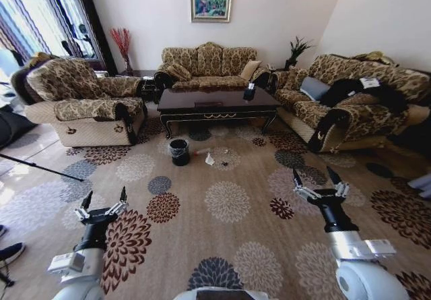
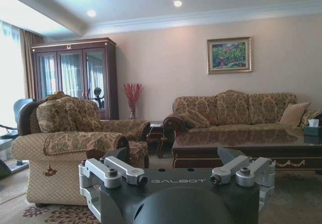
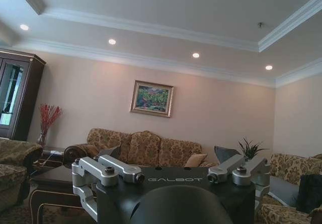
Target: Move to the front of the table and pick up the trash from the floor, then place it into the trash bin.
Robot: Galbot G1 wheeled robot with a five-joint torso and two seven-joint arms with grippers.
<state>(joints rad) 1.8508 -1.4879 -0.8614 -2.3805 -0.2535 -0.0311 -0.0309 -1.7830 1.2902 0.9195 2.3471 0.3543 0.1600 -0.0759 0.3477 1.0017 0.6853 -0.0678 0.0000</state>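
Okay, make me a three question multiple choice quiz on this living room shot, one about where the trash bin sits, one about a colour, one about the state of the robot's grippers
1. Where is the trash bin?
A. On the floor just in front of the table's left end
B. On top of the table
C. Between the two grippers

2. What colour is the trash bin?
A. White
B. Black
C. Red

3. How are the left gripper and right gripper?
A. Both shut on trash
B. Left holds a bottle, right open
C. Both open and empty

Answers:
1 A: the head view shows it standing on the carpet beside the table's front left leg.
2 B: its body is dark black, with a clear liner at the rim.
3 C: both grippers have spread fingers with nothing between them, held above the carpet far short of the trash.
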